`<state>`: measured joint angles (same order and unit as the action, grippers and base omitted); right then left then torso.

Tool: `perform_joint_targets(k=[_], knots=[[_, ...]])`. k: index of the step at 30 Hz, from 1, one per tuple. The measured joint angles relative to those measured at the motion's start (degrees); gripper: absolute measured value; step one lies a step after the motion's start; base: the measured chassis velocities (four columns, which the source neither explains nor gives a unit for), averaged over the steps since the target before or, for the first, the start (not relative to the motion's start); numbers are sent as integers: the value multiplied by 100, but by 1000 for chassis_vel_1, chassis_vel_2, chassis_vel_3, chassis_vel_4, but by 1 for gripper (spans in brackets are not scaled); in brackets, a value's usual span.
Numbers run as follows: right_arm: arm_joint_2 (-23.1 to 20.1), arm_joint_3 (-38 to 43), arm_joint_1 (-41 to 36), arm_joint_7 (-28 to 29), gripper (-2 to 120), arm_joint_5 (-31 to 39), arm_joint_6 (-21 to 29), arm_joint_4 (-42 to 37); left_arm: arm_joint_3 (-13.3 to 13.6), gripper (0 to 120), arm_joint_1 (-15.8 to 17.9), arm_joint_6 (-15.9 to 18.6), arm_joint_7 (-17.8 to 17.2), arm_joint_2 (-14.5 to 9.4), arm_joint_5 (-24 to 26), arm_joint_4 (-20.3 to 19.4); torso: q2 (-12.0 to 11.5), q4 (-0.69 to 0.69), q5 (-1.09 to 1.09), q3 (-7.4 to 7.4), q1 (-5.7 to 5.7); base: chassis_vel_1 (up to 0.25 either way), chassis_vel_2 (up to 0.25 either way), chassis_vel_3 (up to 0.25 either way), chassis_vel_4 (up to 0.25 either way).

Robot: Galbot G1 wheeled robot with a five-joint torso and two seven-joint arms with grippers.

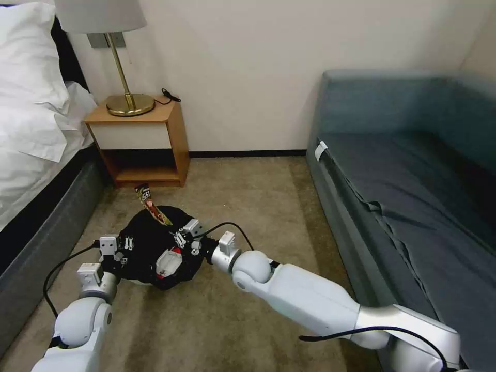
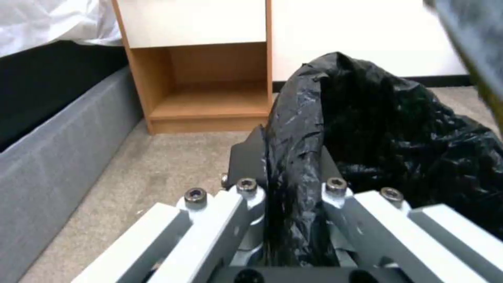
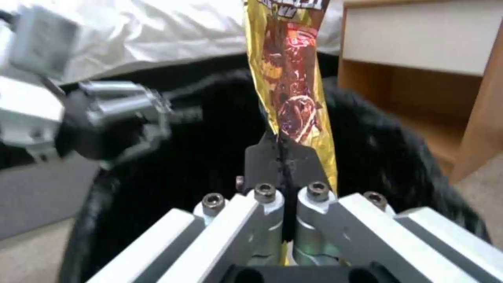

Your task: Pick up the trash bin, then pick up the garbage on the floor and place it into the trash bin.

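Observation:
The trash bin point(image 1: 147, 240), draped in a crinkly black bag point(image 2: 408, 129), is held off the carpet and tilted. My left gripper point(image 1: 118, 249) is shut on its rim, the bag pinched between the fingers point(image 2: 246, 165). My right gripper point(image 1: 181, 238) is over the bin's mouth point(image 3: 199, 157), shut on the lower end of a brown-gold snack wrapper point(image 1: 150, 204). The wrapper point(image 3: 290, 78) sticks up and away past the bin's far rim. A red-and-white crumpled wrapper point(image 1: 168, 263) lies inside the bin.
A wooden nightstand point(image 1: 150, 139) with a brass lamp point(image 1: 129, 103) stands against the wall just beyond the bin. A bed with a grey base point(image 1: 46, 217) runs along the left and a blue-grey sofa point(image 1: 408, 196) along the right, with carpet point(image 1: 248, 201) between.

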<state>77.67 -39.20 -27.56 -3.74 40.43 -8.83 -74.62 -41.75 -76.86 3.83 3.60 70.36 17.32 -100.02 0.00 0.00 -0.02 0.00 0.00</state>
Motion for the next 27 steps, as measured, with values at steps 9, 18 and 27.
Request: perform_joint_targets(k=[9, 18, 27], knots=[[177, -29, -229, 465, 10, -154, 96, 219, -65, 7, -14, -72, 20, 7, 21, 65, 0, 1, 1, 0, 0, 0, 0, 0, 0], [145, -34, -271, 605, 41, -277, 151, 189, -70, 7, -4, -98, 32, 50, 26, 94, 0, 0, 1, 0, 0, 0, 0, 0, 0], [30, 122, -269, 675, 74, -346, 211, 102, -161, 7, -13, -164, 50, 24, 36, 187, 0, 0, 1, 0, 0, 0, 0, 0, 0]])
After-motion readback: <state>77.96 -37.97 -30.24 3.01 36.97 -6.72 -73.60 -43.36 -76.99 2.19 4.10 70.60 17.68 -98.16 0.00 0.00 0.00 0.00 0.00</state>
